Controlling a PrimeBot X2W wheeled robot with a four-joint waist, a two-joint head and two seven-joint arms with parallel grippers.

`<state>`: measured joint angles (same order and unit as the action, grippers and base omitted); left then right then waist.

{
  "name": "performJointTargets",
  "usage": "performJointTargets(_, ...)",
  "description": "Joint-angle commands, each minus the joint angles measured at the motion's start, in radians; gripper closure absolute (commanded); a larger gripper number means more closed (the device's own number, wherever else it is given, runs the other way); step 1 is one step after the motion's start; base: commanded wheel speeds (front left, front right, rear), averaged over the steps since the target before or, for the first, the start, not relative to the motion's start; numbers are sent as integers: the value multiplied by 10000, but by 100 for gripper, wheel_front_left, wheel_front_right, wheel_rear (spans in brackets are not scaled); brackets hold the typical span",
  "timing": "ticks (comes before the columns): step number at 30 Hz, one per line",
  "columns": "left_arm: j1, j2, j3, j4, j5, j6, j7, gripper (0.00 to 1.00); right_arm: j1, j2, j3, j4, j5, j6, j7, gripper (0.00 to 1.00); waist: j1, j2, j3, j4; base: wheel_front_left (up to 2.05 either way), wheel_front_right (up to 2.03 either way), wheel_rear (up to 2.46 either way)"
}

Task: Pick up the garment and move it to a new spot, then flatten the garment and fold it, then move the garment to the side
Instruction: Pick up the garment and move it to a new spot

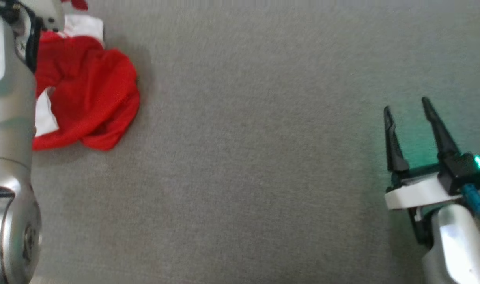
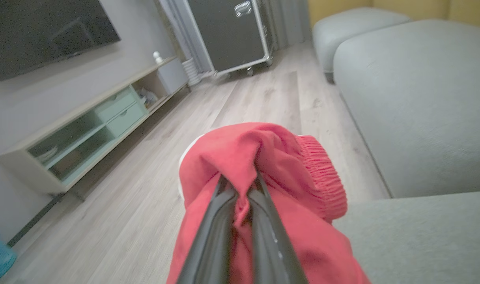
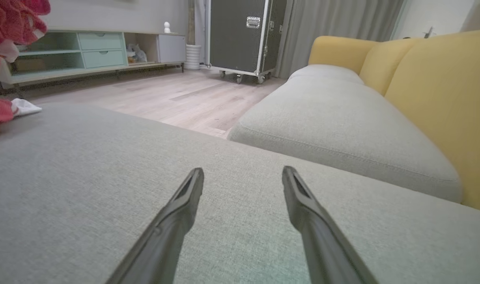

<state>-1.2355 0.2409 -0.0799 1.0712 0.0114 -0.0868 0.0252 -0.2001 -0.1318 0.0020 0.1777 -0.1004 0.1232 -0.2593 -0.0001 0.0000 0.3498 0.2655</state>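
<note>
Fingers (image 2: 216, 221) of the left gripper (image 2: 240, 181) clamp a thin fold of the red garment (image 2: 295, 165); right gripper (image 1: 406, 105) gapes empty. Small bite, so cloth could slip on the lift.

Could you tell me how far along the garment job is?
Done: the left gripper is shut on the garment. In hand: the pick-up; most of it hangs above the grey cushion. Left: moving, flattening, folding and setting it aside; the right gripper is open.
</note>
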Motion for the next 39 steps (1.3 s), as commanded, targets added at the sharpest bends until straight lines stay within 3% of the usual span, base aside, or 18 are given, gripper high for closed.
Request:
performJointTargets(1, -670, 470, -44, -595, -45, -151, 20, 100, 229, 210, 194, -200, 96, 75, -24, 0, 1, 0, -1061, -612, 0, 0, 0)
performJointTargets(5, -815, -38, -596, -1394, -731, -422, 490, 100, 455, 648, 304, -1, 221, 75, -24, 0, 1, 0, -2137, -1602, 0, 0, 0)
performJointTargets(10, -414, -683, -2134, -2678, -2510, -435, 1186, 100, 611, 800, 495, 105, 379, 75, -24, 0, 1, 0, -2866, -2759, 0, 0, 0)
performJointTargets(15, 427, -1000, -3350, -4200, -4582, -437, 1837, 100, 687, 812, 728, 98, 895, 75, -24, 0, 1, 0, -3188, -4015, 0, 0, 0)
performJointTargets(19, 1122, -1135, -3898, -4823, -5242, -437, 1777, 100, 711, 813, 820, 76, 1033, 75, -24, 0, 1, 0, -3184, -4711, 0, 0, 0)
performJointTargets(24, 2719, -1455, -4853, -4903, -5593, -438, 706, 100, 610, 814, 894, -24, 1220, 75, -24, 0, 1, 0, -2719, -5397, 0, 0, 0)
performJointTargets(30, 5003, -1779, -5968, -3208, -4994, -230, -1686, 100, 317, 815, 1031, -98, 1420, 75, -24, 0, 1, 0, -1770, -5525, 0, 0, 0)
performJointTargets(32, 5491, -1821, -6149, -2600, -4729, 85, -2523, 98, 264, 815, 1048, -81, 1452, 75, -24, 0, 1, 0, -1570, -5473, 0, 0, 0)
performJointTargets(33, 5707, -1843, -6140, -2404, -4700, 262, -2702, 22, 266, 815, 1029, -77, 1451, 75, -24, 0, 1, 0, -1510, -5406, 0, 0, 0)
performJointTargets(34, 5907, -1864, -6038, -2327, -4763, 435, -2802, 0, 289, 815, 984, -70, 1444, 75, -24, 0, 1, 0, -1464, -5307, 0, 0, 0)
performJointTargets(39, 7024, -1901, -5512, -4234, -4268, 1259, -2864, 0, 633, 815, 657, 49, 1303, 75, -24, 0, 1, 0, -1709, -4548, 0, 0, 0)
